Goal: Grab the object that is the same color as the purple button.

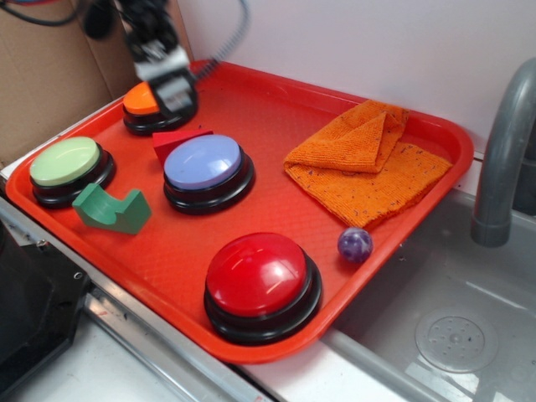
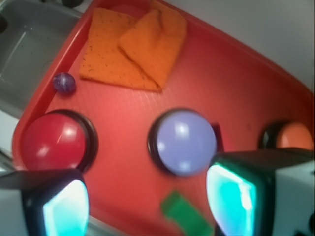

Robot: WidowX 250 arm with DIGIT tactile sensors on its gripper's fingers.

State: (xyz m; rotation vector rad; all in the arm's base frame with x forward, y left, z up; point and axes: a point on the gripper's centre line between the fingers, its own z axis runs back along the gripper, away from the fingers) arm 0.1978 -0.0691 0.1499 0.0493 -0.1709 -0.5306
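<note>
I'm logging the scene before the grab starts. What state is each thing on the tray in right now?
Gripper: open, empty, up over the tray.
Purple ball: loose on the tray, untouched, beside the cloth.
Cloth: folded, one corner turned over.
Lavender button: unpressed, nothing on it.
Red button: unpressed.
Green button: unpressed.
Green block: lying beside the green button.

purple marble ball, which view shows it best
The exterior view: the purple ball is sharp there, marbling visible, on the tray between cloth and red button. The wrist view shows it blurred.
</note>
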